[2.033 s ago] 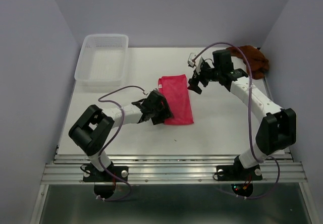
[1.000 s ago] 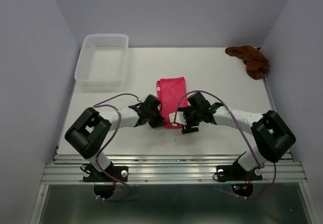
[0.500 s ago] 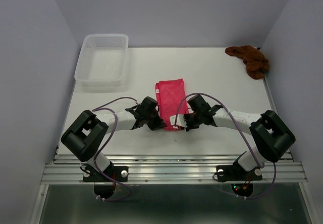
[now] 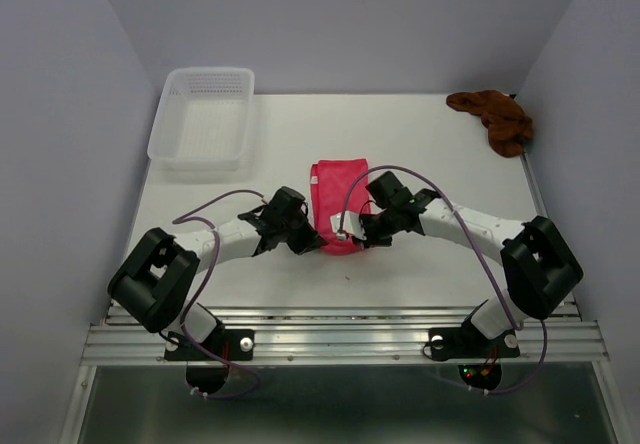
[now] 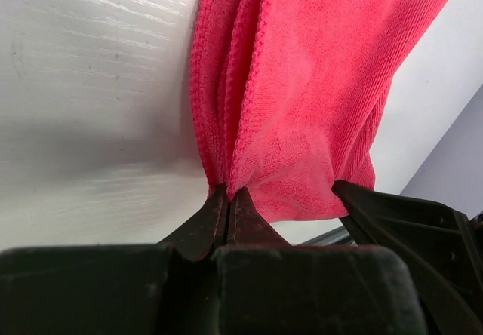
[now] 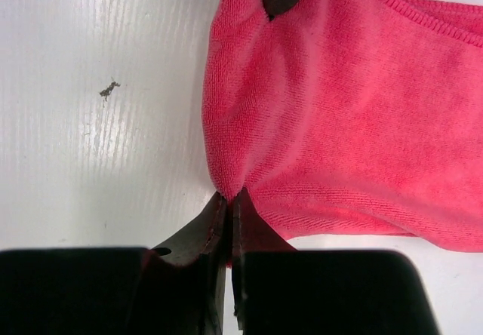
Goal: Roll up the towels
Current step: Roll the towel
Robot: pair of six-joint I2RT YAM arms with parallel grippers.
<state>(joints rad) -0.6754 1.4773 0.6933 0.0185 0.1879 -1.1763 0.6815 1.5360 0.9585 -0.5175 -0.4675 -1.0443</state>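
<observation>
The pink-red towel [image 4: 337, 189] lies folded in a narrow strip at the table's middle, its near end lifted. My left gripper [image 4: 312, 245] is shut on the towel's near left corner [image 5: 226, 178]. My right gripper [image 4: 350, 236] is shut on the near right corner [image 6: 230, 188]. The two grippers stand close together at that near edge; a dark fingertip of the other arm shows in each wrist view. The rust brown towel [image 4: 497, 118] lies crumpled at the far right corner, away from both arms.
A white perforated basket [image 4: 203, 116] stands at the far left of the table. Grey walls close in on the left, right and back. A metal rail [image 4: 340, 339] runs along the near edge by the arm bases.
My right gripper came from the far right to the pink-red towel's near edge and shut on its right corner. Both grippers have now shut on the near edge.
</observation>
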